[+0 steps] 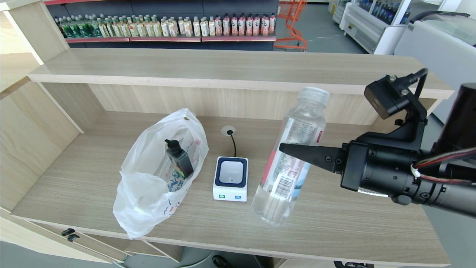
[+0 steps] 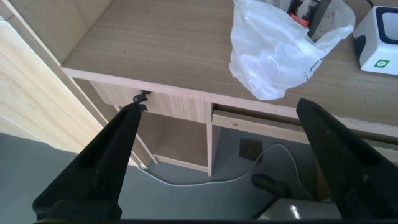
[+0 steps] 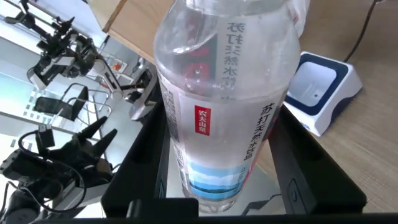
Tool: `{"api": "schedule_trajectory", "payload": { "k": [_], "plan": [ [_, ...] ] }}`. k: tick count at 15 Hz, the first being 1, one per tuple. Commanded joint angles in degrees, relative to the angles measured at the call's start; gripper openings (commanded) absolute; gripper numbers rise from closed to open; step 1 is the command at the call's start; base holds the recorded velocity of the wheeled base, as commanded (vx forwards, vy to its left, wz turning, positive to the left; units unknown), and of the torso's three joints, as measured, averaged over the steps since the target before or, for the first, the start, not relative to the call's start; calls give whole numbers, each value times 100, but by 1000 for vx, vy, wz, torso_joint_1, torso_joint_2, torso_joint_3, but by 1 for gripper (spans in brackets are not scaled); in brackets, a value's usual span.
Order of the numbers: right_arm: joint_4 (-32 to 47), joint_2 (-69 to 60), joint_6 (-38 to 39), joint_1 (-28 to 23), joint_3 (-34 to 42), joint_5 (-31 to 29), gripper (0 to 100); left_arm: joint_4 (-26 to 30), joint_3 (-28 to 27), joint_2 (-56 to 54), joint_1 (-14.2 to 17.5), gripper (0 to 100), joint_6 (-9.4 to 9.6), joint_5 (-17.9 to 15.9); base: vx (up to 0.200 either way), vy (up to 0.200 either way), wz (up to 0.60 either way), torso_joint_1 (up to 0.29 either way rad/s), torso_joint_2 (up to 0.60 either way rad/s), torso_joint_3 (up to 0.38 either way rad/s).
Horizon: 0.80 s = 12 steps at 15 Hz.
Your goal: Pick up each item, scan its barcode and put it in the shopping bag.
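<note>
My right gripper (image 1: 293, 152) is shut on a clear water bottle (image 1: 286, 178) with a white, red and blue label. It holds the bottle tilted in the air, cap up and away, just right of the scanner (image 1: 230, 178). In the right wrist view the bottle (image 3: 224, 106) sits between the two fingers (image 3: 144, 171). The white scanner has a dark blue frame and stands mid-counter. To its left lies the white plastic shopping bag (image 1: 148, 186) with a dark bottle (image 1: 179, 158) inside. My left gripper (image 2: 219, 109) hangs open and holds nothing, out in front of the counter's front edge, near the bag (image 2: 273, 56).
The wooden counter (image 1: 353, 223) has a raised ledge along the back and a side wall on the left. A cable runs from the scanner to a grommet (image 1: 228, 130). A drawer handle (image 1: 70, 234) sits on the counter's front. Shelves of bottles (image 1: 167, 26) stand far behind.
</note>
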Motion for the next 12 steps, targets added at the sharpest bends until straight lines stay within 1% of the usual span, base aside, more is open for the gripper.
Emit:
{"api": "schedule_trajectory", "payload": {
  "k": [1, 5, 12],
  "plan": [
    [91, -60, 18, 106, -80, 10, 0, 0, 0, -2, -1, 100, -1, 1, 0, 0, 0, 0, 0, 0],
    [417, -262, 71, 238, -62, 28, 0, 0, 0, -2, -1, 100, -1, 1, 0, 0, 0, 0, 0, 0],
    [434, -315, 53, 405, -54, -7, 0, 0, 0, -2, -1, 100, -1, 1, 0, 0, 0, 0, 0, 0]
  ]
}}
